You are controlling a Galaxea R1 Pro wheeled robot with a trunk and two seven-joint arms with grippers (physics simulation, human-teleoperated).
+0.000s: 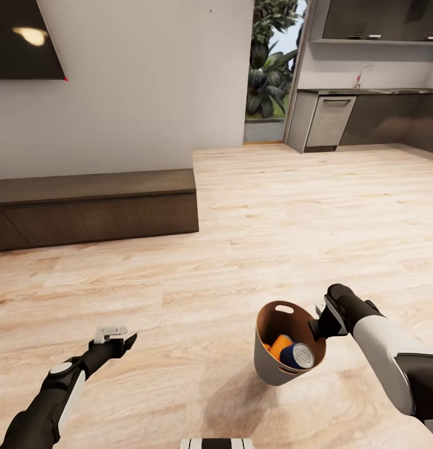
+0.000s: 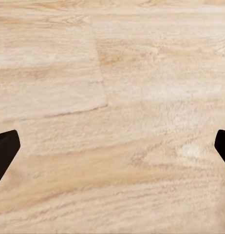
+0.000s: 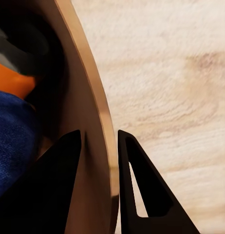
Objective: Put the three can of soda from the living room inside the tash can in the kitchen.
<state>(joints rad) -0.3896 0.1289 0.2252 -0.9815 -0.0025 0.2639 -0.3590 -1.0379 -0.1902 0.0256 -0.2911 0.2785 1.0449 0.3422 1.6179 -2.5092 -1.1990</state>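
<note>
The right claw (image 1: 316,327) pinched the tash can (image 1: 266,365) by its rim — cans (image 1: 290,351) riding inside toward the kitchen (image 1: 366,93) — while the left claw (image 1: 120,340) hung spread and empty.

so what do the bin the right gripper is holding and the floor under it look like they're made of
The bin: likely thin moulded plastic, matte grey outside and coppery brown inside, judging by its slim, smooth wall pinched in the right gripper and the oval handle hole. The floor: pale wood planks or laminate, with visible grain and plank seams and a low sheen. This is a simulator render, so both are guesses from looks.
</note>
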